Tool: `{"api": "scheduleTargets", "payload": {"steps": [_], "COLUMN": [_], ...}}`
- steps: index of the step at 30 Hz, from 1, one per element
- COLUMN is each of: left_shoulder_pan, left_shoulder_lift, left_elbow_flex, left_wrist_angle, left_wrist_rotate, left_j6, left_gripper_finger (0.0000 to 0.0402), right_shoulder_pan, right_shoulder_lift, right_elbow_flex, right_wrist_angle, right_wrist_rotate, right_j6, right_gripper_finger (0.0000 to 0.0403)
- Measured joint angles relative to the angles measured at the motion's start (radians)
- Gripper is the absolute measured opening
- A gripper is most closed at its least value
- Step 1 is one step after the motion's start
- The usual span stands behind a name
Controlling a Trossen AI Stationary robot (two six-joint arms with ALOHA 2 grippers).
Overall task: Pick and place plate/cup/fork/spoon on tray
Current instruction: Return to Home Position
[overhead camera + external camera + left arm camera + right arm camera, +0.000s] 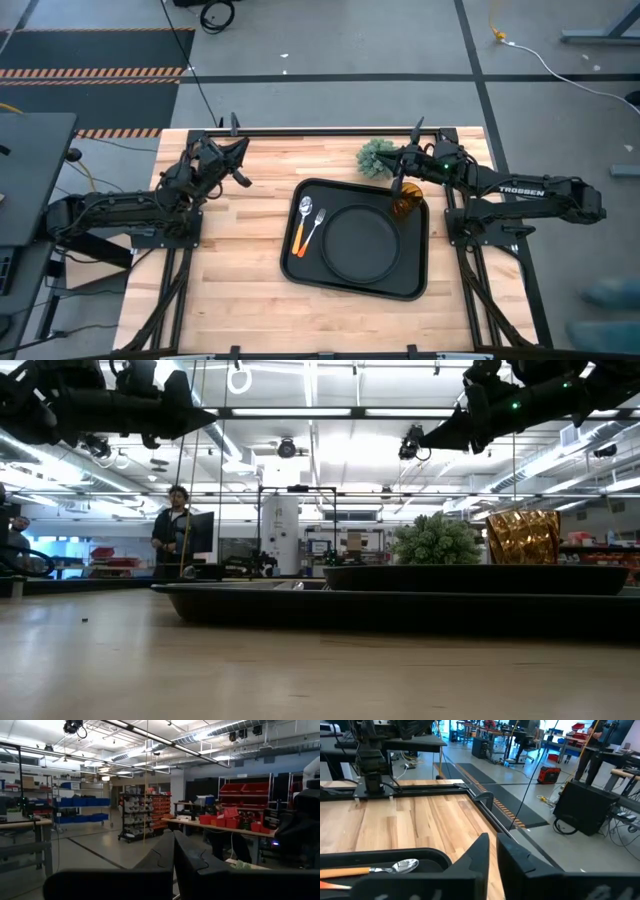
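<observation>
The black tray [296, 268] lies mid-table. On it lie the round black plate [360, 242] and, on its left part, the spoon [306, 208] and the fork [319, 222] side by side, orange handles toward the near edge. The spoon's bowl shows in the right wrist view [406, 865]. The amber cup [406, 205] stands upright in the tray's far right corner, and also shows in the low view [522, 537]. My right gripper [398, 172] is shut and empty, high above the table just beyond the cup. My left gripper [243, 165] is shut and empty, raised over the table's far left.
A fuzzy green plant ball [377, 157] sits on the table just beyond the tray, next to my right gripper. Bare wood lies left of and in front of the tray. A person [176, 530] stands in the room far behind the table.
</observation>
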Motion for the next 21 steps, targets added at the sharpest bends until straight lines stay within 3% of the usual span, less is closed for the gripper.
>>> {"api": "scheduleTargets", "payload": {"steps": [8, 21], "left_shoulder_pan": [0.000, 0.000], "left_shoulder_lift": [0.001, 0.001], "left_elbow_flex": [0.000, 0.000], "left_wrist_angle": [-0.002, -0.002], "left_wrist_rotate": [0.000, 0.000], "left_j6": [-0.001, 0.000], "left_gripper_finger": [0.0007, 0.0007], "right_shoulder_pan": [0.000, 0.000], "right_shoulder_lift": [-0.002, -0.002], "right_elbow_flex": [0.000, 0.000], "right_wrist_angle": [0.000, 0.000], "right_wrist_rotate": [-0.002, -0.002], "right_j6": [-0.050, -0.076], "right_gripper_finger": [0.0006, 0.0026]}}
